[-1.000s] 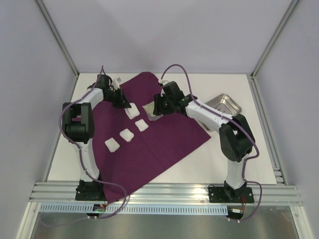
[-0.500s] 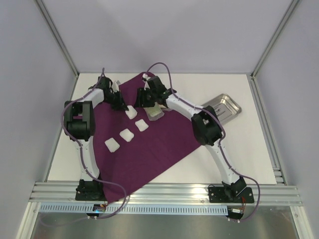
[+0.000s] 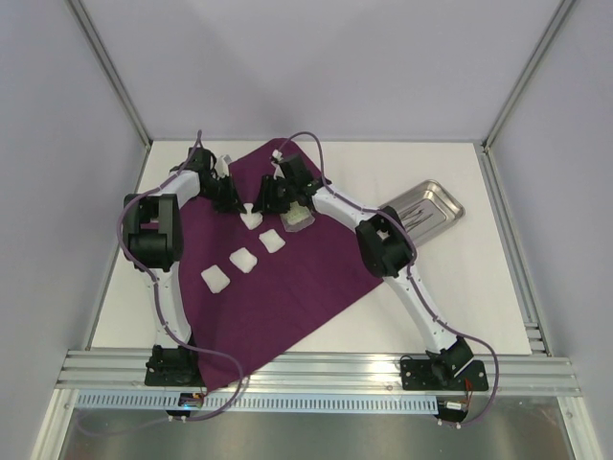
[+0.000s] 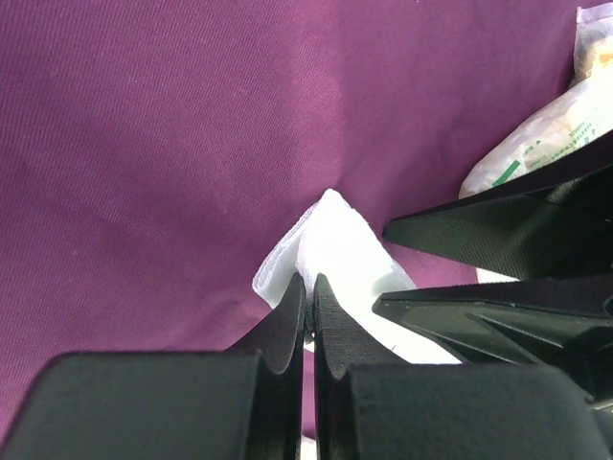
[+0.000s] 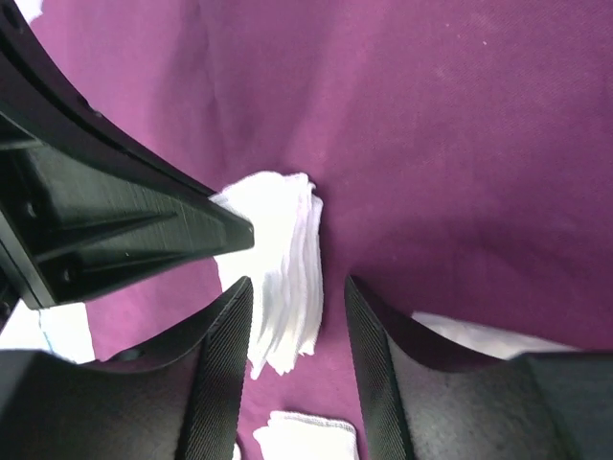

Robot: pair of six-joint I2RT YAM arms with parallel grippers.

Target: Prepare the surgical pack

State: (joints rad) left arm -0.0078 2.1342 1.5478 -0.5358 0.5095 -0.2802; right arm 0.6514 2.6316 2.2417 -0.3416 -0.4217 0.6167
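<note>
Base layer: deep-purple fabric cloth [image 3: 316,278] spread flat on white table [image 3: 450,287], prob as the wrap for the pack. On it, three white gauze squares [image 3: 243,259] in a row running 8 → 2 o'clock. Fourth white gauze pad [image 3: 252,218] at 11 o'clock of the last square, near far end of cloth, out of line w/ the row.

Both arms converged on that pad.
- L gripper [image 4: 308,305]: pressed together on pad's far edge, thin white line in the gap, so prob nipping it. Pad tented up off cloth, likely to give the other side access.
- R gripper [image 5: 297,283]: spread, straddling pad's layered edge, no contact visible.

Reads as handover or 2-arm reposition.

Clear plastic packet [image 3: 300,219] on cloth at 3 o'clock of pad, just beside R gripper. Small rectangular steel tray [image 3: 448,196] off cloth at 3 o'clock, well apart. Thin item inside, too small to ID; nothing white visible in it.
</note>
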